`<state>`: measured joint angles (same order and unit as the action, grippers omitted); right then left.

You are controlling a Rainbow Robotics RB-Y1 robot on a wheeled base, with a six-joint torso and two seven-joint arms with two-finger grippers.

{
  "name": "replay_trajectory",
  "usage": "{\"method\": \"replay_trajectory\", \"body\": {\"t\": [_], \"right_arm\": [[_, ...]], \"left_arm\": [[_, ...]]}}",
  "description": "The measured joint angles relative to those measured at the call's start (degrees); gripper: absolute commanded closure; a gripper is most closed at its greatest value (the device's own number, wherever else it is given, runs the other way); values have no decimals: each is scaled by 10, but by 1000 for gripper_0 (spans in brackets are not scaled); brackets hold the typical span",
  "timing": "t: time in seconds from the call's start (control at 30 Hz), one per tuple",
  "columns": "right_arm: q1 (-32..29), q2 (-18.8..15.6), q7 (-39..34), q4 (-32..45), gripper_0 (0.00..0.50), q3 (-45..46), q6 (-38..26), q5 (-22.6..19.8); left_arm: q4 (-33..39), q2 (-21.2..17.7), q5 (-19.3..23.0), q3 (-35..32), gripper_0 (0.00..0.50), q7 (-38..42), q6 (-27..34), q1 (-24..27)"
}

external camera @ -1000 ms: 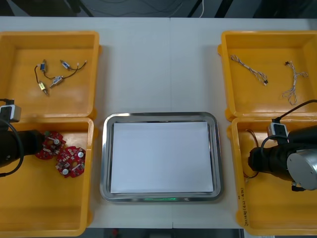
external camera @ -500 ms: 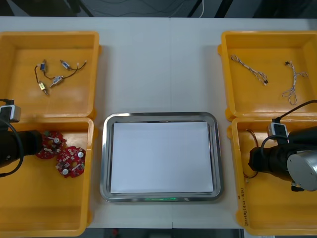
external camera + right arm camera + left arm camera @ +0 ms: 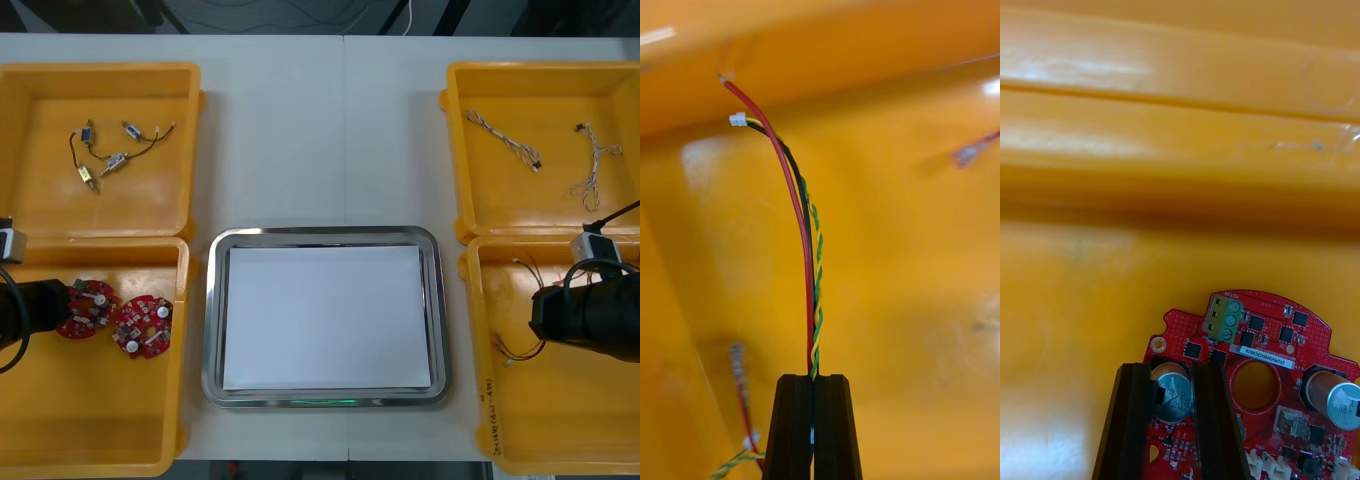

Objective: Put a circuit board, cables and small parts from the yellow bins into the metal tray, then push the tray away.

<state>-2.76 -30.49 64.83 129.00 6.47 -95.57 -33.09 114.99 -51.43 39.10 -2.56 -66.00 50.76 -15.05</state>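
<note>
- In the right wrist view the right gripper point(image 3: 812, 429) has its fingers nearly together, pinching one red and yellow cable point(image 3: 806, 247) that also carries black and green strands.
- The front view places that arm over the near-right yellow bin point(image 3: 520, 425).
- In the left wrist view the left gripper point(image 3: 1171, 409) is clamped across a silver cylinder point(image 3: 1169, 386) on a round red circuit board point(image 3: 1264, 330).
- The front view shows that board toward the far side of the near-left yellow bin point(image 3: 100, 420), with a second circuit board point(image 3: 143, 326) just beside it.
- Four bins and one metal tray point(image 3: 213, 330), white inside, lying between them.
- Two twisted cables point(image 3: 505, 138) lie in the far-right bin point(image 3: 480, 205).
- About four small metal parts point(image 3: 114, 163) on black leads lie in the far-left bin point(image 3: 40, 205).
</note>
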Motion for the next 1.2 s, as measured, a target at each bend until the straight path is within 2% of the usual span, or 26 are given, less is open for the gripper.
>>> {"method": "replay_trajectory", "body": {"t": [0.2, 0.33, 0.63, 0.87, 1.0, 1.2], "right_arm": [[27, -3, 1, 46, 500, 81, -97, -65], [46, -26, 28, 57, 500, 114, -135, -111], [54, -135, 32, 60, 500, 179, -140, -229], [61, -214, 32, 63, 500, 198, -141, -304], [81, -237, 32, 63, 500, 197, -141, -344], [125, -239, 32, 65, 500, 188, -142, -391]], "left_arm": [[21, -2, 11, -33, 500, 0, 0, -43], [37, -3, 15, -54, 500, -1, 0, -75], [56, -4, 19, -77, 500, -12, -36, -145], [57, -4, 20, -78, 500, -64, -47, -167], [57, -4, 20, -78, 500, -67, -47, -167], [57, -4, 20, -78, 500, -67, -47, -167]]}}
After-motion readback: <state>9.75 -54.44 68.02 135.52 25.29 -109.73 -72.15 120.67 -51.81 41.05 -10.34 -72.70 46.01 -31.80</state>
